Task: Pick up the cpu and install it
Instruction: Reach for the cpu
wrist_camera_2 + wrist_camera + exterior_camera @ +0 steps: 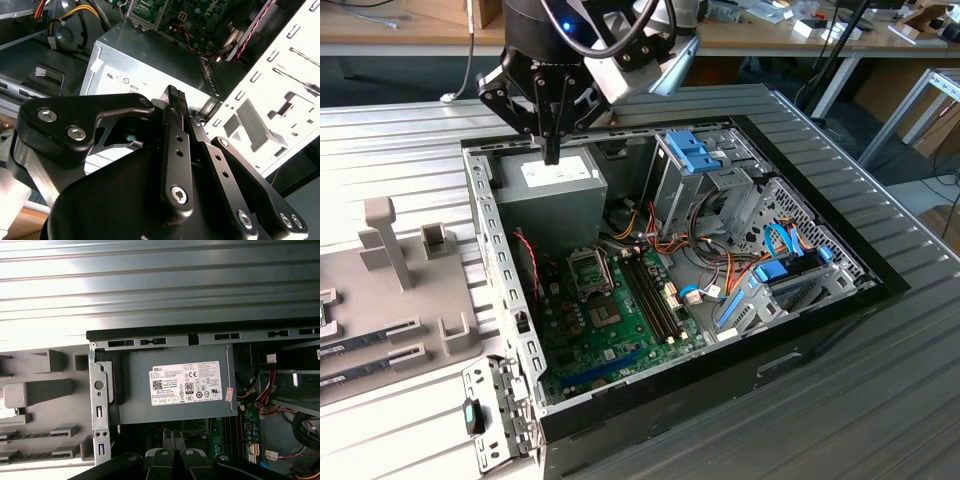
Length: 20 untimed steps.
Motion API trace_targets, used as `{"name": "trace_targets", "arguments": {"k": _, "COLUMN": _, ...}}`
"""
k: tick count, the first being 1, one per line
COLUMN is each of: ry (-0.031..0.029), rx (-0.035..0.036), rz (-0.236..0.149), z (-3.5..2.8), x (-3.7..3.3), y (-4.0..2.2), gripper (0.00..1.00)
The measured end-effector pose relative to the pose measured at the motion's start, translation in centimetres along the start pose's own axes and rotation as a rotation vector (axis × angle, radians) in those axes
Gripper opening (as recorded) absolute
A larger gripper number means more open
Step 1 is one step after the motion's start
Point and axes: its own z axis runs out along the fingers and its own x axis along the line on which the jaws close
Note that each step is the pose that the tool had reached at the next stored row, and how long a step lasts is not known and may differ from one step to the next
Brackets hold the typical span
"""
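Clenched gripper (pixel 552 153) hangs over the white-labelled grey power supply (pixel 548 195) inside the open computer case (pixel 483 232)

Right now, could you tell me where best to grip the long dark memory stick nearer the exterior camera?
Pinch the long, narrow dark memory stick across its short width near mid-length, coming from straight above. It seems to sit lengthwise in a slot of the grey plastic tray, so its ends look blocked and only its top free.
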Motion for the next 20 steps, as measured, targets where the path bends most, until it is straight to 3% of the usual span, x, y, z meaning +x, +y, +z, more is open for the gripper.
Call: {"name": "trace_targets", "arguments": {"k": 20, "ry": 0.0000, "rx": -0.0001, "rz": 0.000, "z": -0.03, "x": 1.14, "y": -0.09, "gripper": 0.11}}
